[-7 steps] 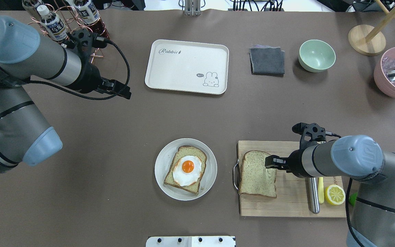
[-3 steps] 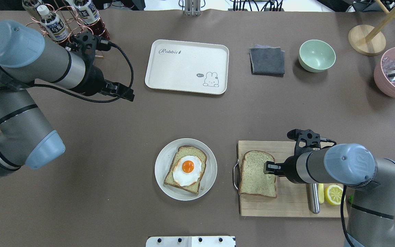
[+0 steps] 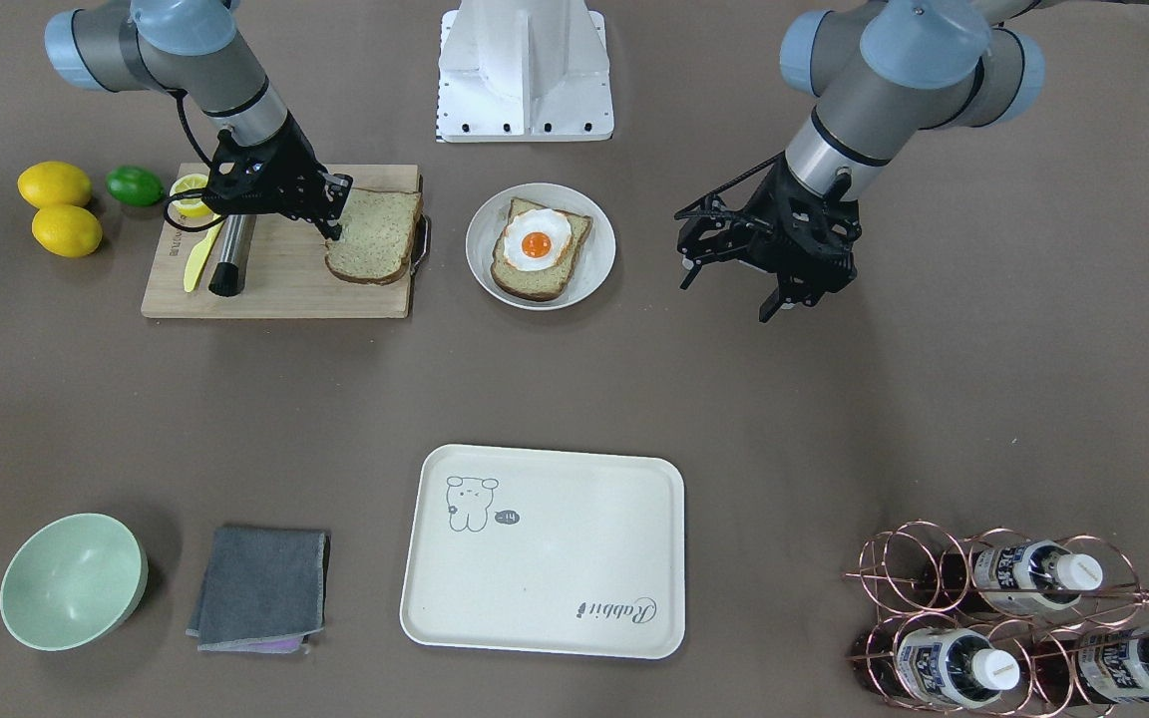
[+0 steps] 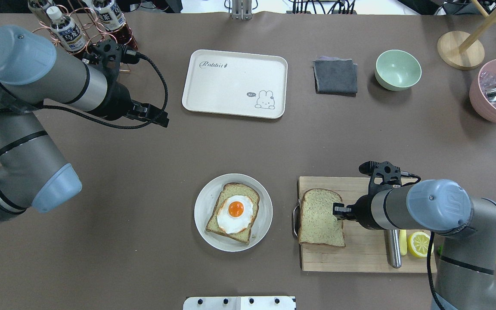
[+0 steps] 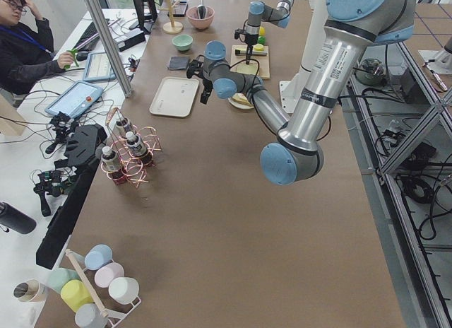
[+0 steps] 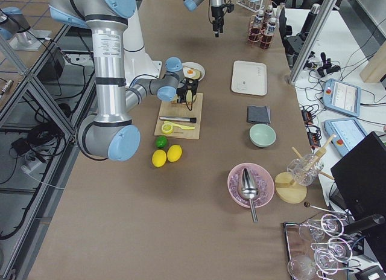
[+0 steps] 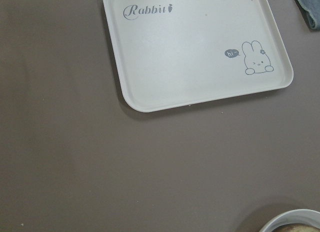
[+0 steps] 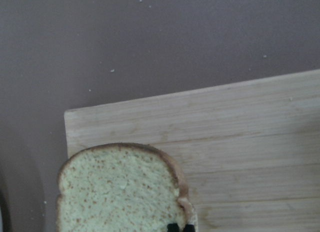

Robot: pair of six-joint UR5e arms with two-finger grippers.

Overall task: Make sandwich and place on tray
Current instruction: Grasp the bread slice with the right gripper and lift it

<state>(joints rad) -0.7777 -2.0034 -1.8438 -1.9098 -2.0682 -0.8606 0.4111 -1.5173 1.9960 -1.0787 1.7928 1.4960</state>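
Observation:
One speckled bread slice [image 4: 317, 217] lies on the wooden cutting board [image 4: 368, 254], also in the front view [image 3: 375, 234] and the right wrist view [image 8: 120, 192]. My right gripper [image 4: 337, 211] is shut on this slice's crust edge. The other slice with the fried egg [image 4: 236, 213] sits on a round white plate [image 4: 203, 215]. The cream Rabbit tray [image 4: 235, 84] lies at the far middle and holds nothing; it shows at the top of the left wrist view [image 7: 195, 47]. My left gripper [image 4: 162, 118] hangs open and empty over bare table, left of the tray.
On the board lie a steel rod [image 4: 393, 249], a yellow knife [image 4: 402, 241] and a lemon half [image 4: 420, 244]. A grey cloth [image 4: 335, 76], a green bowl [image 4: 398, 69] and a pink bowl [image 4: 495, 92] stand at the far right. A copper bottle rack [image 4: 75, 26] stands far left.
My right gripper has closed on the slice's right edge, and the slice has shifted slightly left. My left arm moved a little, then stayed still.

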